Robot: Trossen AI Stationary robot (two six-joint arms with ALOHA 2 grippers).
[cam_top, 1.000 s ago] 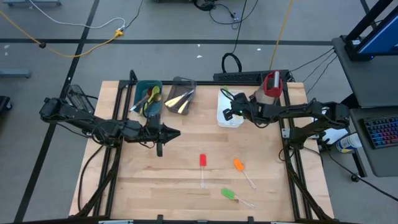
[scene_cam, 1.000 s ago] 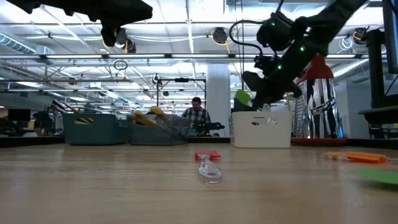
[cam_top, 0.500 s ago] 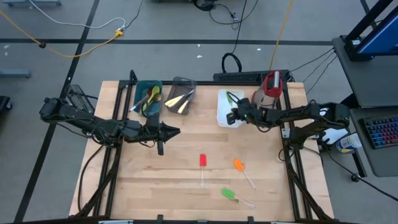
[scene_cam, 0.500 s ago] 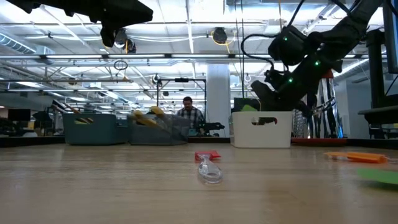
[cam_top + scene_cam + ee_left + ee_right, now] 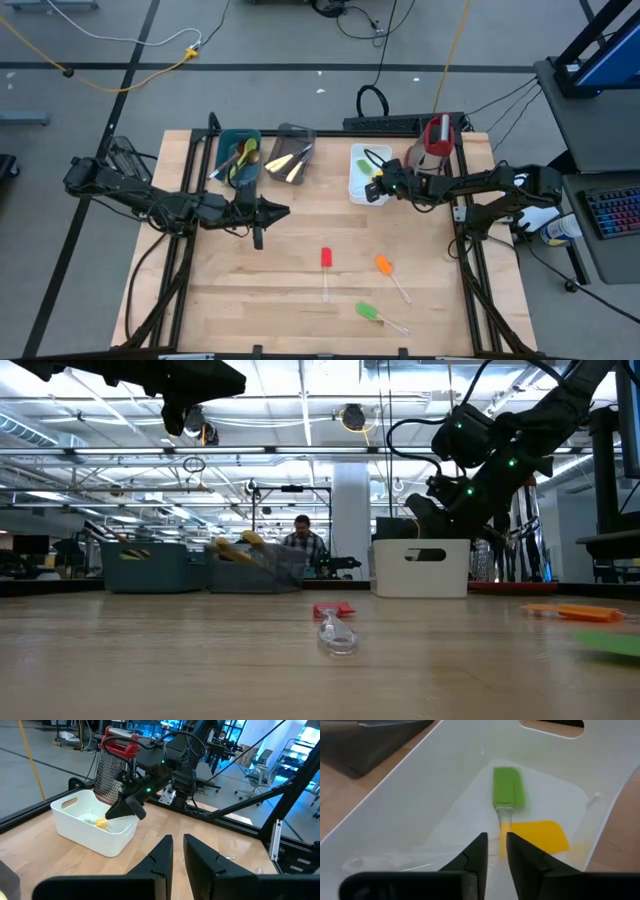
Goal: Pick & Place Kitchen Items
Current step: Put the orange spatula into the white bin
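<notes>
A green-headed spatula [image 5: 507,787] with a clear handle lies on the floor of the white tub [image 5: 353,185], beside a yellow spatula head [image 5: 540,835]. My right gripper [image 5: 494,851] hangs over the tub's inside, pointing slantwise down. Its fingers are slightly apart, and the clear handle runs toward the gap. On the bare table lie a red spatula [image 5: 326,258], an orange one [image 5: 383,265] and a second green one [image 5: 367,312]. My left gripper [image 5: 285,212] waits high over the table's middle left, its fingers [image 5: 178,842] slightly apart with nothing between them. My right gripper stands over the green spatula's clear handle [image 5: 503,820], coming slantwise from above and along the handle. Whether its fingers touch the handle I cannot tell. The spatula lies flat on the tub's floor.
A teal tub [image 5: 238,155] and a grey tub [image 5: 290,155] with utensils stand at the far left. A red-and-clear jug [image 5: 436,140] stands right of the white tub. A person shows in the room beyond the table. The near half of the table offers room around the three spatulas.
My right gripper has sunk toward the white tub, tipping further down. The green spatula, first held with its head above the tub's rim, has gone down inside and now lies on the tub's floor.
</notes>
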